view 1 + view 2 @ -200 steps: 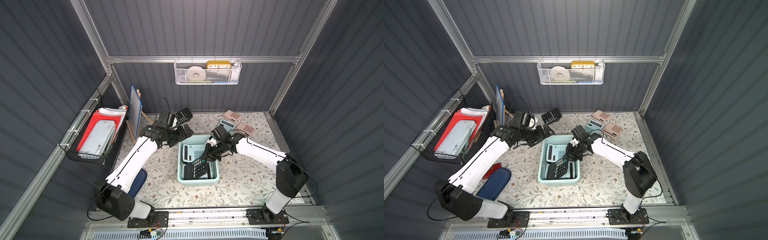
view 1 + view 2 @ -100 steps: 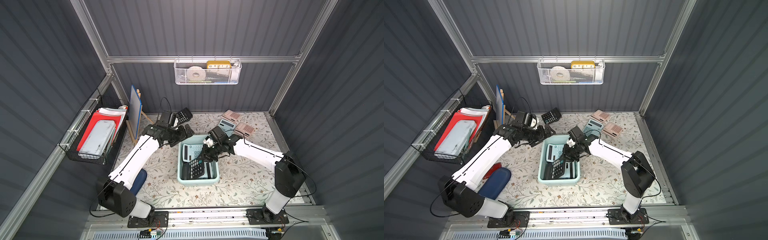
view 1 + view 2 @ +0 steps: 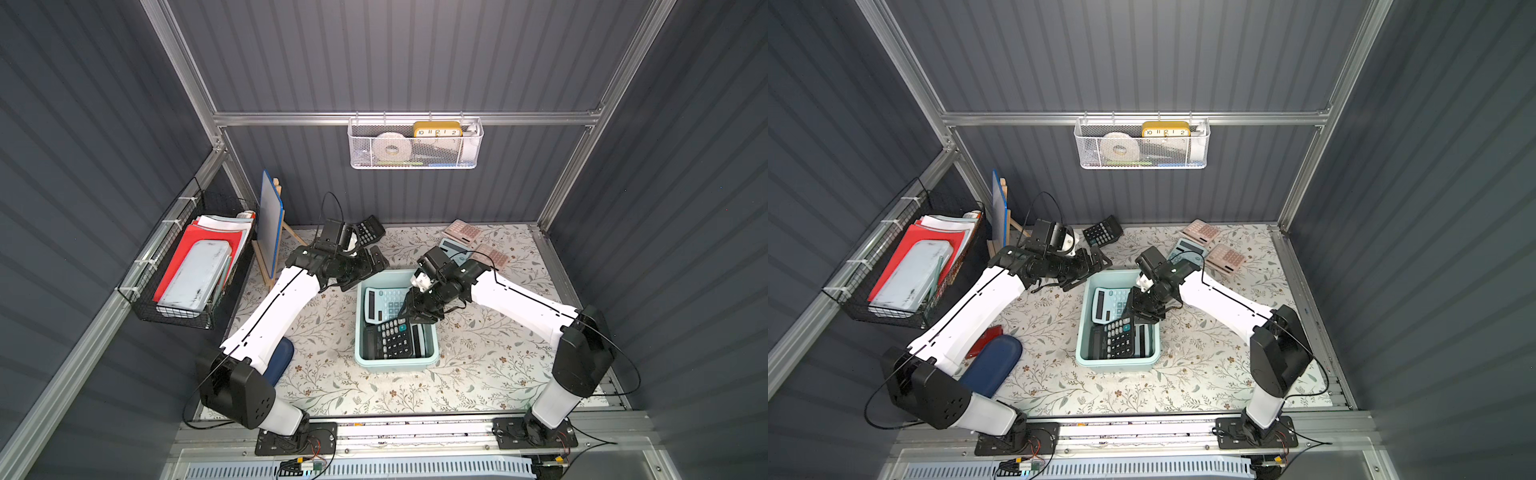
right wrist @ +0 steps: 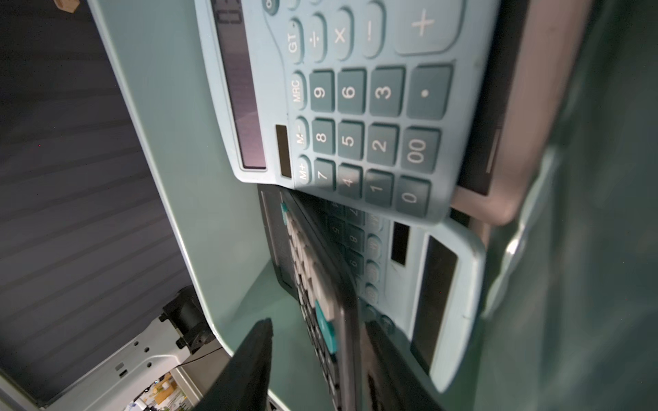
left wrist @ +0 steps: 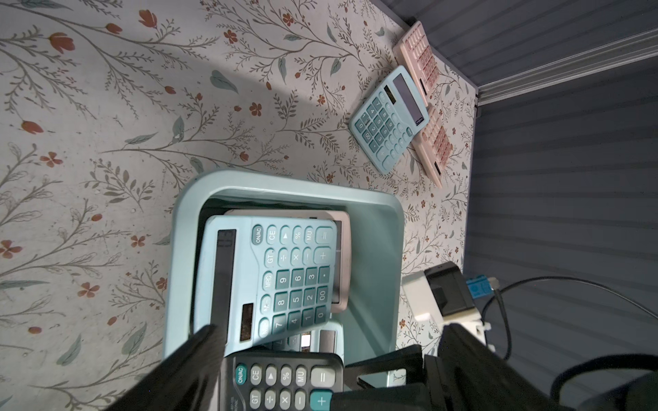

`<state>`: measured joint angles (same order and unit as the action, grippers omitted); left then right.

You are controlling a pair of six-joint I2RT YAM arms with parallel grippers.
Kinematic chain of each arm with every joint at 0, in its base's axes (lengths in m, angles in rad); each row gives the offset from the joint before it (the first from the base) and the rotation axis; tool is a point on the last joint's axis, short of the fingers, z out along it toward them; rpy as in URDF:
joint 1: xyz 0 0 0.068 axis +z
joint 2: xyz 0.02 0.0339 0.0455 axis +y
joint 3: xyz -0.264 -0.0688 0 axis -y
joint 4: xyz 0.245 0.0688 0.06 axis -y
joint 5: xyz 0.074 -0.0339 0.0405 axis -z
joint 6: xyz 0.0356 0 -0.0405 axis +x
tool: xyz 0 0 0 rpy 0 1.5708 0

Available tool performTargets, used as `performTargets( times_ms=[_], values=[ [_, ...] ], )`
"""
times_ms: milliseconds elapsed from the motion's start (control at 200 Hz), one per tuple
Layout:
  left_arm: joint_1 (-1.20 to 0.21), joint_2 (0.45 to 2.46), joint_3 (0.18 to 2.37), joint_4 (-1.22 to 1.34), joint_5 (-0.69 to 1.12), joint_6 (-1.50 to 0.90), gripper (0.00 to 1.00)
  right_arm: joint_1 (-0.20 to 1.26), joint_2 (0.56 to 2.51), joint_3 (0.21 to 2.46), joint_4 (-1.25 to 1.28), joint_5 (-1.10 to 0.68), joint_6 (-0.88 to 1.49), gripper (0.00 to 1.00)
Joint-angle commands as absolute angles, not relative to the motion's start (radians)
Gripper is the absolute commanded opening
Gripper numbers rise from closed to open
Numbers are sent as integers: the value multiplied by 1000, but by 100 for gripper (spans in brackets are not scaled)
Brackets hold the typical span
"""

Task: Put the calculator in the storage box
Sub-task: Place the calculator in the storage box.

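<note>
The pale mint storage box (image 3: 397, 363) (image 3: 1117, 363) sits mid-table in both top views. A black calculator (image 3: 392, 338) (image 4: 320, 284) lies in its near half, tilted over a blue calculator (image 3: 384, 303) (image 5: 285, 270). My right gripper (image 3: 415, 316) (image 4: 317, 325) reaches into the box. It is open: its fingers stand on either side of the black calculator's edge, with a gap at the key side. Open wide and holding nothing, my left gripper (image 3: 368, 272) (image 5: 285, 384) hovers at the box's far left corner.
At the back lie a black calculator (image 3: 370, 232), two pink ones (image 3: 463, 229) (image 3: 492, 255) and a blue one (image 3: 453, 249). A white mesh basket (image 3: 415, 145) hangs on the back wall, a black wire basket (image 3: 183, 274) on the left wall. A navy case (image 3: 278, 357) lies under my left arm.
My right gripper's jaws have parted from the black calculator, which now rests in the box. The left arm has shifted slightly toward the back.
</note>
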<state>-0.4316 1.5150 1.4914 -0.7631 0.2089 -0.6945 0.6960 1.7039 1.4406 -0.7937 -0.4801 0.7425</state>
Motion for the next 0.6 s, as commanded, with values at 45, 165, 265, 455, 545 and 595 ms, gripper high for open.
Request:
performTargets(
  times_ms=[45,165,265,455,545,595],
  values=[
    [-425,1530,1517,-776,212,-667,99,698,1675,1475,-921,-427,676,45],
    [-423,1531,1510,-783,203,-666,99,699,1685,1477,-932,-435,659,43],
    [-420,1531,1495,-791,197,-667,99,702,1701,1483,-937,-443,647,42],
    [-411,1539,1461,-816,198,-674,99,722,1742,1505,-967,-438,606,41],
    [-405,1539,1445,-817,202,-675,99,743,1769,1523,-990,-428,579,40],
    [-401,1544,1436,-822,206,-678,99,754,1782,1533,-1003,-422,568,40]
  ],
)
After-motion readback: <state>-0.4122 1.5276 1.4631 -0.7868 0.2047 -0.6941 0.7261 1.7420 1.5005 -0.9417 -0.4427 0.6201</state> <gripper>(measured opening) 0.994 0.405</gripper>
